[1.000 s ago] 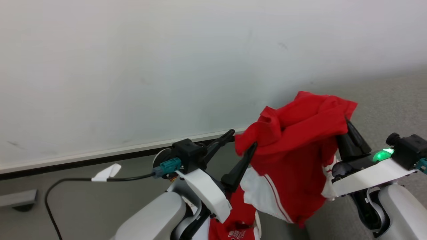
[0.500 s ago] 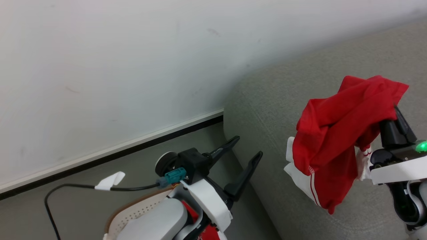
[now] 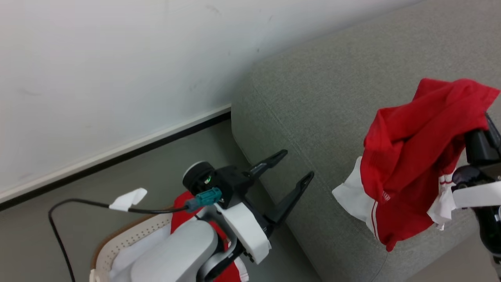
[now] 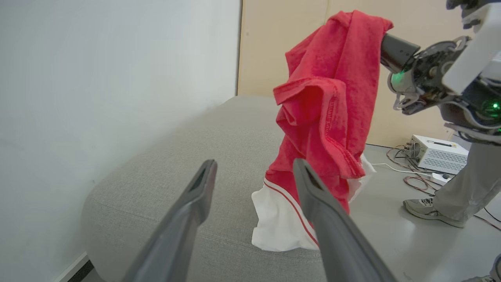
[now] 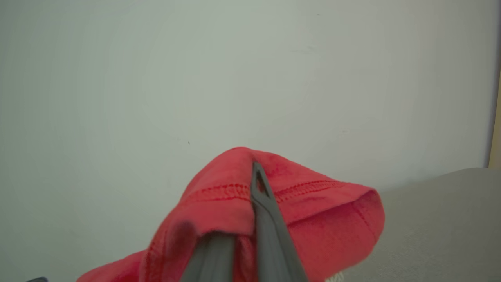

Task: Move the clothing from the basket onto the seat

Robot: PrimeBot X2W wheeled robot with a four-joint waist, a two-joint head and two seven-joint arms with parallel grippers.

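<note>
- Since the earlier head frames the view has swung round, and the red garment (image 3: pixel 411 164) has been carried clear of the left gripper (image 3: pixel 297 163). It was against that gripper's finger a second ago and is now well apart from it, hanging over the seat (image 3: pixel 313 90).
- Task meaning: the transfer is judged nearly done for this piece. Only the lowering and release are left.
- The right gripper (image 3: pixel 482 141) is closed on a bunched top fold of the garment, with cloth draped over the left finger only in the right wrist view.
- The left gripper is spread wide and empty, held at the seat's edge.
- The white hem seems to be resting on the seat top in the left wrist view, though contact cannot be confirmed.
- More red cloth (image 3: pixel 181 203) is seen in the basket, so further trips are judged to be needed.
- Garment: soft knit, limp, deeply folded, stitched hems, white panel with thin red stripes.
- Seat: coarse grey woven fabric, rounded corner, seam line near the edge.
- Basket: cream plastic, perforated wall, brown rim band.
- A person's leg and shoe (image 4: pixel 426 207) are seen beyond the seat.
</note>
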